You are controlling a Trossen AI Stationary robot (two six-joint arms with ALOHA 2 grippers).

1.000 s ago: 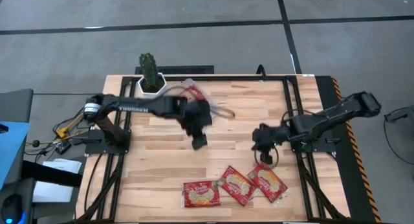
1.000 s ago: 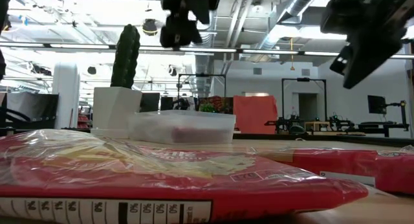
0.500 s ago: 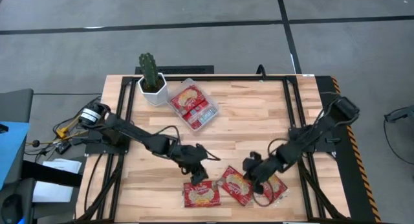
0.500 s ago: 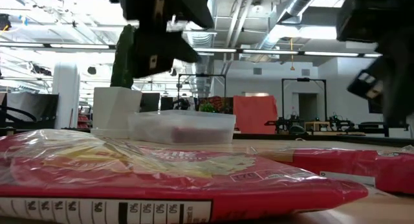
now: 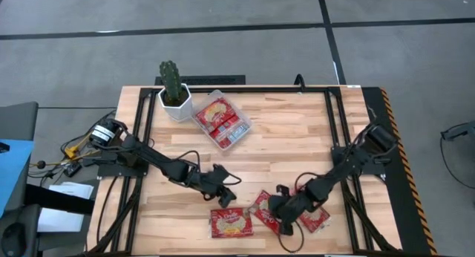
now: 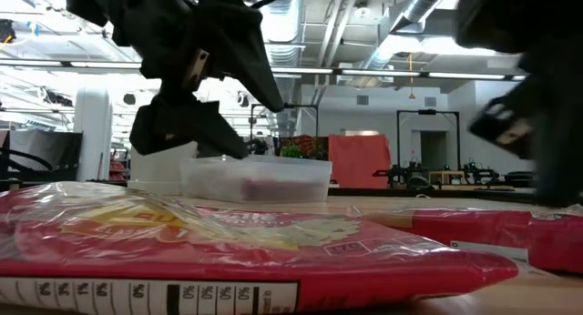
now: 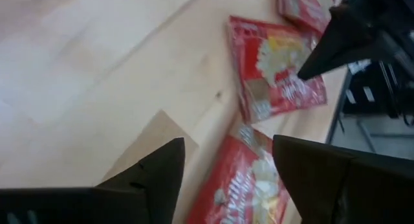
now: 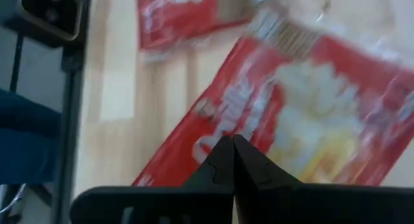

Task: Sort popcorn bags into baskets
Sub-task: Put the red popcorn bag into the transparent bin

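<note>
- Cactus (image 5: pixel 170 79) in white pot (image 5: pixel 176 105) at far left corner of wooden table (image 5: pixel 297 131); clear basket (image 5: pixel 221 121) just beside it, red packets inside.
- Three popcorn bags along near edge: left bag (image 5: pixel 231 222), middle bag (image 5: pixel 269 212), right bag (image 5: pixel 315 216).
- Open workshop hall behind, ceiling pipes, red panel (image 6: pixel 358 160).
- Left gripper (image 5: pixel 225 184) low over bare wood just beyond left bag, fingers (image 7: pixel 149 179) spread wide, holding nothing.
- Right gripper (image 5: pixel 280 212) over middle bag, fingers (image 8: pixel 223 160) pressed together; contact with bag unclear.
</note>
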